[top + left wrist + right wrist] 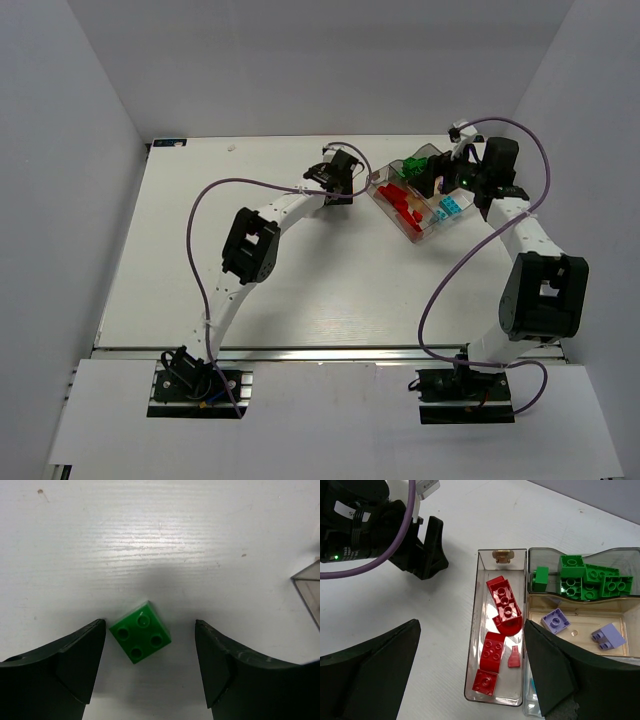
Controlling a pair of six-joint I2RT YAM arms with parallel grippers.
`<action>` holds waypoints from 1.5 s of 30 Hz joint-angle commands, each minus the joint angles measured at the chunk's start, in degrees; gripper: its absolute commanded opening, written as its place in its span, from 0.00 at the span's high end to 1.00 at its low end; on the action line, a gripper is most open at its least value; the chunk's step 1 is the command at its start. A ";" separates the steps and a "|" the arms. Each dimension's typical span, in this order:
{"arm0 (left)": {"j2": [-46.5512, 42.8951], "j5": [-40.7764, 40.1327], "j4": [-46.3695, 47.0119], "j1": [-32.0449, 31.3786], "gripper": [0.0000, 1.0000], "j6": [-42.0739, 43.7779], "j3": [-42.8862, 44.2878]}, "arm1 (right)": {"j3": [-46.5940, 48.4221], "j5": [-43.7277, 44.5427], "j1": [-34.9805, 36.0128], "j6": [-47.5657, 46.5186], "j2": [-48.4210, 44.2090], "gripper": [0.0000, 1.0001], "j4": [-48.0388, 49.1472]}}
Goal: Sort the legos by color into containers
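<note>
A green 2x2 lego [140,632] lies flat on the white table, just left of the tray. My left gripper [150,625] hangs over it, open, with the brick between the fingers, nearer the left one and touching neither. The clear compartment tray [502,550] holds several red legos [502,605], one of them curved, in its left bin. Several green legos [585,580] fill the bin beside it, and two pale purple ones [555,620] sit in the tan-bottomed bin. Cyan legos [450,208] lie in another bin. My right gripper [471,627] hovers open and empty above the tray.
The tray's corner [310,587] shows at the right edge of the left wrist view. The left arm's wrist and purple cable [370,540] stand close to the left of the tray. Grey walls enclose the table [250,290] on three sides.
</note>
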 commanded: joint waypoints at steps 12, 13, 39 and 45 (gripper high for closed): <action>0.29 -2.05 1.83 0.10 0.44 -1.45 -3.39 | -2.59 -0.04 -0.44 1.04 -4.25 0.11 1.86; -1.55 -2.05 2.44 0.10 0.53 -1.45 -4.89 | -2.59 -0.22 -0.27 0.95 -4.25 0.11 1.86; -38.82 57.80 49.64 5.82 0.78 -26.63 -48.14 | -3.02 -22.82 6.32 6.82 0.50 0.14 -8.35; -39.01 60.09 64.92 5.82 0.80 -44.12 -54.73 | -0.75 -24.21 7.73 16.42 2.16 0.11 -3.85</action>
